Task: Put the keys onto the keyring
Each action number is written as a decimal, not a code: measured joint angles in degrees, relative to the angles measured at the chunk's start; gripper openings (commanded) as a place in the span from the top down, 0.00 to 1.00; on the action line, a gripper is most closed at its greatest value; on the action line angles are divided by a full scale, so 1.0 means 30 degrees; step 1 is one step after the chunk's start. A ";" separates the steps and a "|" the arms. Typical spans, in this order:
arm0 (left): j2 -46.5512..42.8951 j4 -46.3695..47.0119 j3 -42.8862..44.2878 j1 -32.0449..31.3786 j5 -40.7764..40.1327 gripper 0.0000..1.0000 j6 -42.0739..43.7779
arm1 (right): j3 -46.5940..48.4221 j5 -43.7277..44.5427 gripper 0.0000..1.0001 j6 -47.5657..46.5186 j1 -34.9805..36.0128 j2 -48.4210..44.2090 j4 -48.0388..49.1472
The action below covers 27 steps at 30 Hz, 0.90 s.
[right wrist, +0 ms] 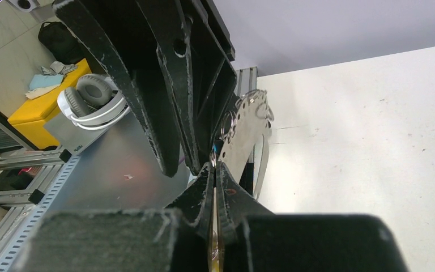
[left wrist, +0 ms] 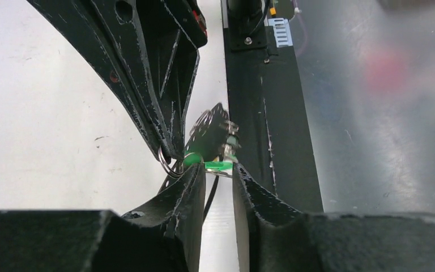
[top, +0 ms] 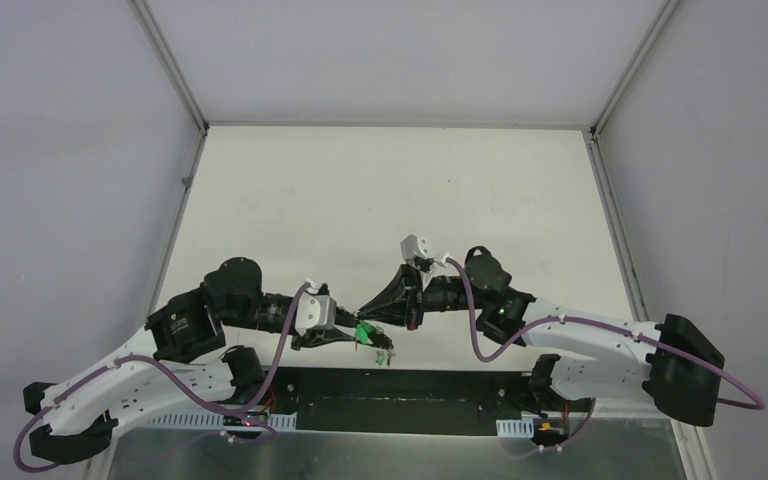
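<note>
Table (top: 390, 190) is a plain off-white board with faint scuffs, boxed in by pale grey walls (top: 60, 150) on the left, right and back, with aluminium posts (top: 170, 65) at the corners. The near edge carries a black base plate (top: 400, 395) where both arms bolt on, and in front of that a bare metal sheet (top: 360, 455). Beyond the cell, the right wrist view shows white headphones (right wrist: 90, 102) on a grey shelf, a yellow box (right wrist: 42, 110), a black bag (right wrist: 62, 37) on the floor and a slotted rail (right wrist: 28, 226). Both arms meet over the near-centre of the table, just ahead of the base plate, tips almost nose to nose. The right gripper (right wrist: 215, 170) has its fingers pressed together and pinches the keyring (left wrist: 167, 163); the thin wire loop shows right at its tips. A silver perforated plate (right wrist: 243, 130) and a black tag (left wrist: 209, 130) hang off the ring just beside the tips. The left gripper (left wrist: 218, 175) has its fingers a little apart with a visible slot between them. The green key (left wrist: 218, 165) lies across that slot at the very tips, up against the tags and held off the table. Can't tell whether the left tips are bearing on the key or only flanking it. The yellow-tan key can be made out between the fingers in the right wrist view. In the top view the green head shows as a small bright spot between the two grippers.
</note>
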 measured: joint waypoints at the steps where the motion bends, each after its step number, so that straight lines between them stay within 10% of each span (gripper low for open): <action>1: -0.0066 0.0051 0.0036 0.0000 0.0029 0.70 -0.0109 | 0.0000 0.0044 1.00 0.0000 0.0000 -0.0007 0.0000; 9: -0.0758 0.0401 0.0357 0.0000 0.0299 0.34 -0.0597 | -0.0765 0.0780 1.00 -0.0321 -0.0117 -0.1093 -0.0051; 12: -0.0736 0.0554 0.0590 0.0000 0.0430 0.01 -0.0772 | -0.1020 0.1027 1.00 -0.0568 -0.0474 -0.1690 -0.0379; 27: 0.1734 0.1188 0.1100 -0.0007 -0.0284 0.01 -0.4014 | -0.1071 0.0933 1.00 -0.0772 -0.7045 -0.1078 -0.5515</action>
